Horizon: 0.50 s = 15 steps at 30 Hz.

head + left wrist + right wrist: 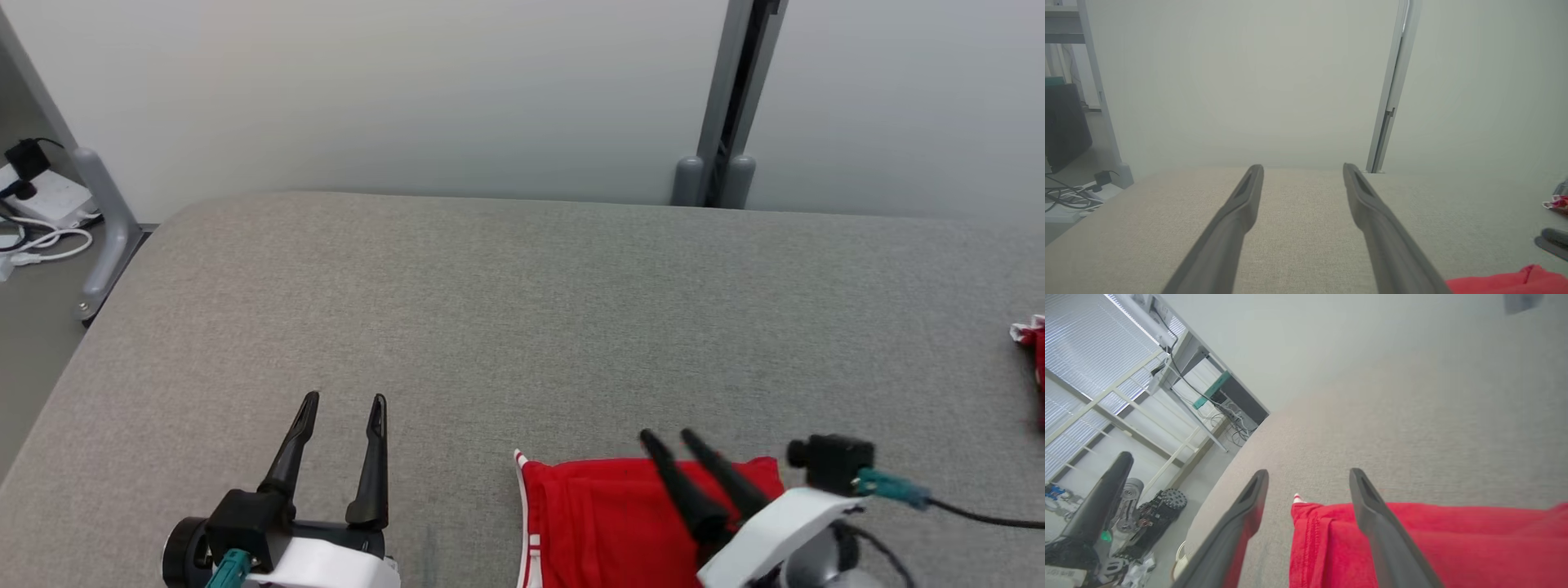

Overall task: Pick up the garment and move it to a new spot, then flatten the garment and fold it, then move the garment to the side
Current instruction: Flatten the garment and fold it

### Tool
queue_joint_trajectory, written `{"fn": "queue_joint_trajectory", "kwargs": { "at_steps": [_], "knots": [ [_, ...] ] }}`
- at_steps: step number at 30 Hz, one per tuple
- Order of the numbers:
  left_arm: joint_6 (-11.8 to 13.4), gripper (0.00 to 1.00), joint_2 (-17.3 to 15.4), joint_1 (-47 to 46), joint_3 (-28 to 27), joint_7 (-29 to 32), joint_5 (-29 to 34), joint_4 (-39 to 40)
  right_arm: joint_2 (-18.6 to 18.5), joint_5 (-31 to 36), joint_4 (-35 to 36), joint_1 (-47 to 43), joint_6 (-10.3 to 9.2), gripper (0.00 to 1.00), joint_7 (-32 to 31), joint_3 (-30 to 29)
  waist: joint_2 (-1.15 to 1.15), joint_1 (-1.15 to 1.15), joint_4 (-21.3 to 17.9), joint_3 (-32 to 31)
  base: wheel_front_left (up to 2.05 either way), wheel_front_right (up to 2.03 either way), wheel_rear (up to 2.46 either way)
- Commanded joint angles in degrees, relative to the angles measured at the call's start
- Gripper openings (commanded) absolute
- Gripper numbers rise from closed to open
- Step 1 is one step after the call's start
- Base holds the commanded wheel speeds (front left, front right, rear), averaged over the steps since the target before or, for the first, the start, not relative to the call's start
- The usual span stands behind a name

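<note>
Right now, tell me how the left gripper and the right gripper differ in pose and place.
The left gripper hangs over bare grey table; the right gripper hangs over the red garment. In the head view the left gripper points roughly straight up the picture, while the right gripper leans toward the robot's left. Both stand open, holding nothing.

On the table (pixel 522 310), at the near edge, right of the middle: the garment (pixel 604 523). Over its far edge, the right gripper (pixel 666 434), both fingers to the right of the garment's far-left corner. Left of the garment and apart from it, by the same near edge: the left gripper (pixel 344 398). At the right edge, a second cloth (pixel 1030 343). Behind the far edge, a post (pixel 727 122); beyond the far-left corner, down on the floor, a power strip (pixel 45 196).
</note>
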<state>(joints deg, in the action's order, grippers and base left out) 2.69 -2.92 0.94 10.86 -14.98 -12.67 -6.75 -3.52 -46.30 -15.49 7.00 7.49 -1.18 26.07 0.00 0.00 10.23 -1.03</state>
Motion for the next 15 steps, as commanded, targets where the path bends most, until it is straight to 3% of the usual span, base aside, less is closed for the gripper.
{"fn": "queue_joint_trajectory", "kwargs": {
  "at_steps": [1, 9, 15],
  "knots": [
    [0.3, 1.0, -0.1, 0.0, -0.3, -0.3, -0.2, 0.4, -0.8, 1.8, 1.0, 0.3, 0.0, 1.0, 0.0, -2.6, 0.0, 0.0, -1.2, -0.2, 0.0, 0.0, 0.0],
    [0.7, 1.0, -0.1, -0.7, -0.6, -0.3, -0.7, 1.5, -2.7, 19.1, 9.5, -1.6, 0.0, 1.0, 0.0, -18.7, 0.0, 0.0, -5.0, -0.3, 0.0, 0.0, 0.0],
    [1.0, 1.0, -0.1, -1.0, -0.4, -0.3, -1.7, 2.2, -5.1, 27.3, 12.9, -4.1, 0.0, 1.0, 6.1, -25.1, 0.0, 0.0, -6.5, -0.3, 0.0, 0.0, 0.0]
  ]
}}
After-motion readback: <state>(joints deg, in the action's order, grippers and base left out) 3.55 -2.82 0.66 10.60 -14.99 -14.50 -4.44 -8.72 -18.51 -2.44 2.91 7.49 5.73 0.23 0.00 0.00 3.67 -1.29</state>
